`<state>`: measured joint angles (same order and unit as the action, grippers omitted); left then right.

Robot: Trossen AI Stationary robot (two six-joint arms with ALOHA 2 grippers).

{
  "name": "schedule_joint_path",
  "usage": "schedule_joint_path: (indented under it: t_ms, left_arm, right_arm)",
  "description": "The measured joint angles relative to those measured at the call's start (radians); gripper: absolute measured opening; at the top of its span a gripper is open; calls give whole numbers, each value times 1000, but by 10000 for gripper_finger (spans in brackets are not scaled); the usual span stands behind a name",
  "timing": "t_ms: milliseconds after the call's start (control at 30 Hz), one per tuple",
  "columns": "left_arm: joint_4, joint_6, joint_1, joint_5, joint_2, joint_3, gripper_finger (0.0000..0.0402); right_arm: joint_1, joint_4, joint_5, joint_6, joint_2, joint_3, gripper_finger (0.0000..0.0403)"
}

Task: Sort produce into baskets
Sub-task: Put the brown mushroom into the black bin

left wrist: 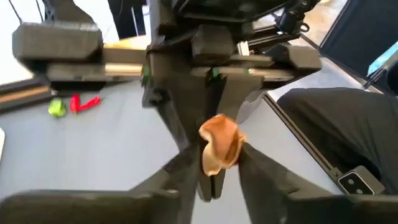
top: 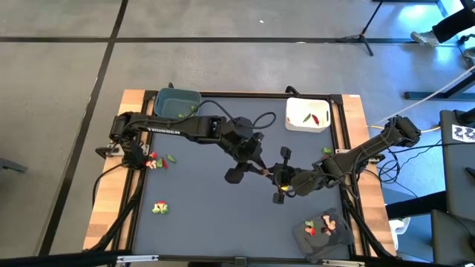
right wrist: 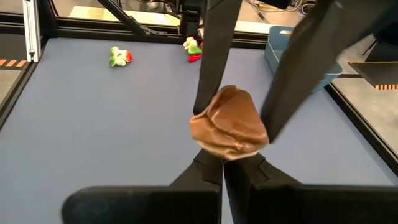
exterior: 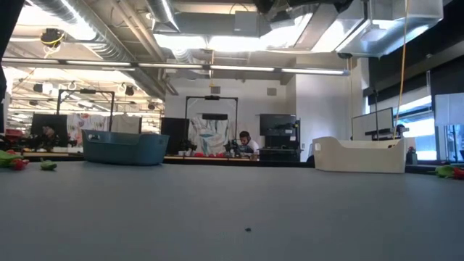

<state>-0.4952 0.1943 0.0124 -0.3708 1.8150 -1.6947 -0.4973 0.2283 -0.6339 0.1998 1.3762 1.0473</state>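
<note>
A small tan-brown toy produce piece [right wrist: 229, 121] hangs above the middle of the table, between my two grippers; it also shows in the left wrist view [left wrist: 219, 144]. My left gripper [top: 259, 168] reaches it from the table's left, and my right gripper [top: 274, 177] reaches it from the right. Only the right one is shut on it. The blue-grey tub [top: 178, 102] and the white tub [top: 308, 115] stand at the far edge. The dark grey tray [top: 324, 236] sits at the near right and holds a few pieces. Neither gripper shows in the low view. My left gripper is letting go of the tan piece with its opening fingers [right wrist: 210, 81], which stand either side of it. The fingers come roughly level from the table's left. The piece is clear of the table. My right gripper pinches the tan piece's edge nearest its wrist [right wrist: 225, 150] at the free ends of its two closed fingers [right wrist: 205, 171]. The fingers come roughly level from the table's right, opposite the left gripper. The piece is clear of the table.
Loose red, green and pale pieces lie at the table's left [top: 154, 160] and near left [top: 160, 208]. A green one [top: 326, 150] lies at the right. The white tub holds red and green pieces. A person sits in the room beyond the table [exterior: 245, 143].
</note>
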Motion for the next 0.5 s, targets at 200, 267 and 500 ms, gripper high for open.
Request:
schedule_joint_path:
  t_ms: [200, 267, 500]
  left_arm:
    - [-159, -67, -1, 33, -67, 0, 168]
    - [-240, -100, 5, 62, -89, -1, 175]
    - [-524, -226, 69, 149, -106, -1, 171]
  right_arm:
    - [-8, 7, 111, 11, -15, 2, 4]
    - [-24, 21, 143, 33, -34, 2, 2]
    - [-143, 185, 267, 281, -83, 2, 4]
